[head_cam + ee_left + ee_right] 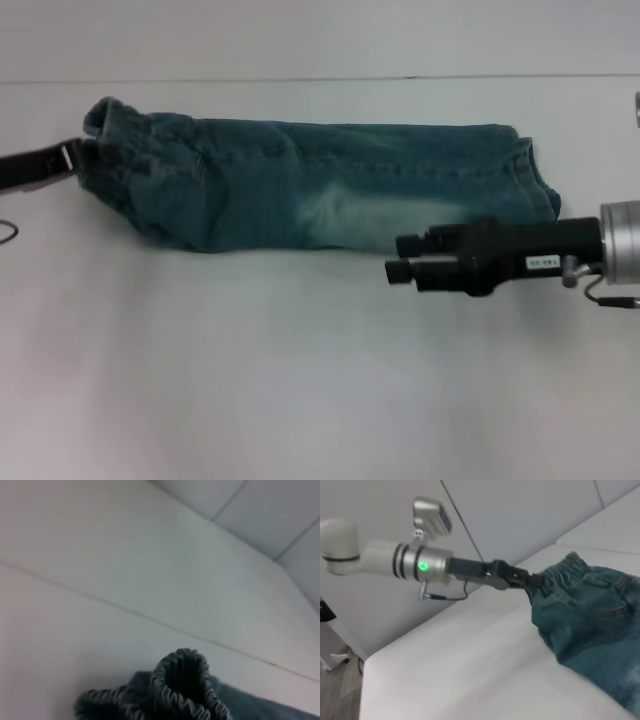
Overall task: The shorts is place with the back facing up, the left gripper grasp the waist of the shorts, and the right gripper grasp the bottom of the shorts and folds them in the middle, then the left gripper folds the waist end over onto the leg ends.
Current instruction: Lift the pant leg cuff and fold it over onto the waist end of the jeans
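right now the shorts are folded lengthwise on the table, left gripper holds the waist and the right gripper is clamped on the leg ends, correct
Not quite. The right gripper is not clamped on the leg ends: in the head view it hangs clear of the shorts, just in front of them, gripping nothing. The rest stands: the shorts lie folded lengthwise on the table, and the right wrist view shows the left gripper holding the waist.

Soft, even light; slight blur
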Controlling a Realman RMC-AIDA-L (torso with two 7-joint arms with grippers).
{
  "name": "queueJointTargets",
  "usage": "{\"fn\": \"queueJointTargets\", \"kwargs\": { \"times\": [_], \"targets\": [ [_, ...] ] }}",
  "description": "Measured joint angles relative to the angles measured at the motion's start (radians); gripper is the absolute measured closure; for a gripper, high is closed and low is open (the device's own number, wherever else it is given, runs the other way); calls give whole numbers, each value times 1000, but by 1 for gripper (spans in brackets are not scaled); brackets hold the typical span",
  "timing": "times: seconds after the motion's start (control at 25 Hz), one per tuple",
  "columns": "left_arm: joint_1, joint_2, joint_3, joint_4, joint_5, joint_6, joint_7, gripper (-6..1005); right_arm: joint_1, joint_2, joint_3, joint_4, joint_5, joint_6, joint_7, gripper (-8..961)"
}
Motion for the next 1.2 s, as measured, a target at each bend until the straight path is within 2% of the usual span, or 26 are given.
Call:
{"fn": "queueJointTargets", "kwargs": {
  "times": [0.16, 0.24, 0.4, 0.56, 0.68, 0.88, 1.2],
  "targets": [
    [-38, 7, 3, 27, -1, 76, -33, 873, -9, 26, 36, 14, 100, 157, -20, 292],
    [-60, 9, 4, 37, -2, 103, -48, 872, -16, 32, 43, 71, 219, 266, -78, 403],
    [-108, 12, 5, 63, -4, 146, -84, 872, -3, 37, 42, 228, 457, 417, -331, 612],
    [-168, 17, 10, 87, -37, 201, -129, 874, 50, 43, 42, 391, 624, 517, -606, 778],
    [-195, 24, 21, 91, -67, 216, -152, 877, 96, 48, 44, 480, 722, 583, -771, 954],
    [-241, 33, 28, 92, -121, 240, -174, 877, 177, 54, 52, 573, 806, 691, -925, 953],
    [-279, 39, 62, 92, -162, 266, -197, 877, 303, 61, 118, 715, 810, 796, -1079, 952]
  ]
}}
